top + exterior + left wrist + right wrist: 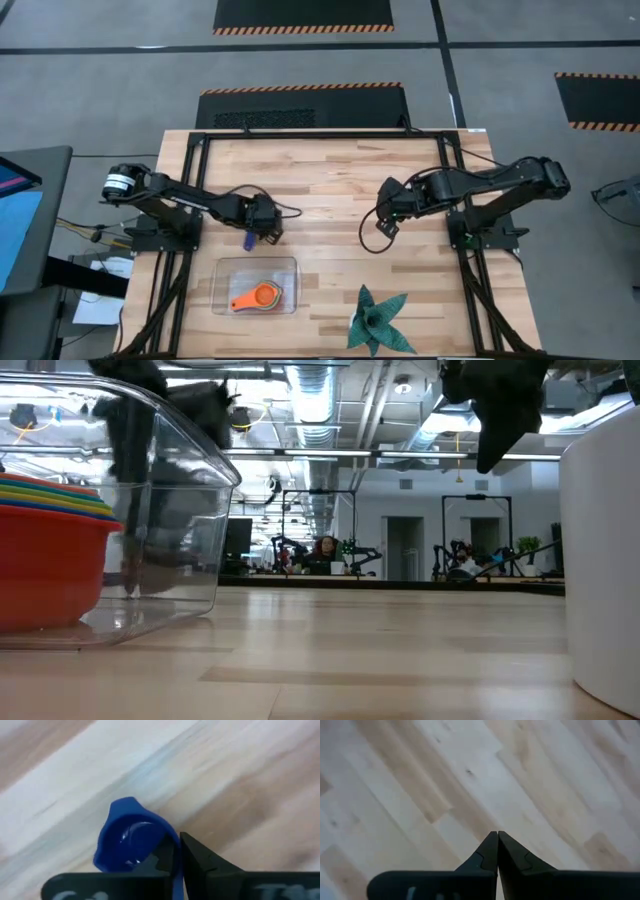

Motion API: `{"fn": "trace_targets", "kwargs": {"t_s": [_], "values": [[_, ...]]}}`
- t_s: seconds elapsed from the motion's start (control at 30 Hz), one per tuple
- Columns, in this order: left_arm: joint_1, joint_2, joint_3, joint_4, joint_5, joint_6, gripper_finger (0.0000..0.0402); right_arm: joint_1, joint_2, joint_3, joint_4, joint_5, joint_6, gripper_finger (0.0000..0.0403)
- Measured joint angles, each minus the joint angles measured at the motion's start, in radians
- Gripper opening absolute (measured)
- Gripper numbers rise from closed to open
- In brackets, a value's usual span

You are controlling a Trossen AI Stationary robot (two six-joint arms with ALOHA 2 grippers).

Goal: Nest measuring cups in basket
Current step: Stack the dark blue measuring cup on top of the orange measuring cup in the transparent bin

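Note:
My left gripper (255,228) hangs above the table just beyond the far edge of the clear basket (222,272), shut on a dark blue measuring cup (131,840), which also shows as a blue sliver below the fingers (248,239). Nested cups, orange and yellow on top (258,297), sit inside the basket; from table height they are a red-to-green stack (45,550) behind the clear wall. My right gripper (388,226) is shut and empty over bare wood at mid-table right (497,840). My left gripper pinches the dark blue cup by the wall of its bowl, held edge-on between the two fingers (200,860). The bowl (127,837) sticks out past the fingertips, its hollow facing the wrist camera, lifted clear of the table.
A dark green spiky star-shaped plant (377,318) stands near the table's near edge, right of the basket. A white object (605,550) fills the low view's right side. Bare wood lies between the two arms and along the far half of the table (330,170).

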Motion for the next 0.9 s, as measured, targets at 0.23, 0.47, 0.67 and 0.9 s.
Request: {"fn": "trace_targets", "kwargs": {"t_s": [0.23, 0.47, 0.67, 0.9], "values": [[-0.034, -0.06, 0.272, -0.052, 0.039, 0.188, 0.0002, 0.045, 0.0, 0.0, 0.061, -0.067, 0.038, 0.0026], [-0.228, -0.077, 0.567, -0.282, 0.041, 0.317, 0.0001, 0.118, 0.0, 0.0, 0.105, -0.068, 0.178, 0.0026], [-0.459, -0.051, 0.579, -0.29, 0.052, 0.32, 0.0, 0.183, 0.0, 0.0, 0.155, -0.068, 0.283, 0.0026], [-0.637, 0.053, 0.573, -0.281, 0.063, 0.329, 0.0, 0.232, 0.004, 0.0, 0.275, -0.067, 0.338, 0.0026]]}}
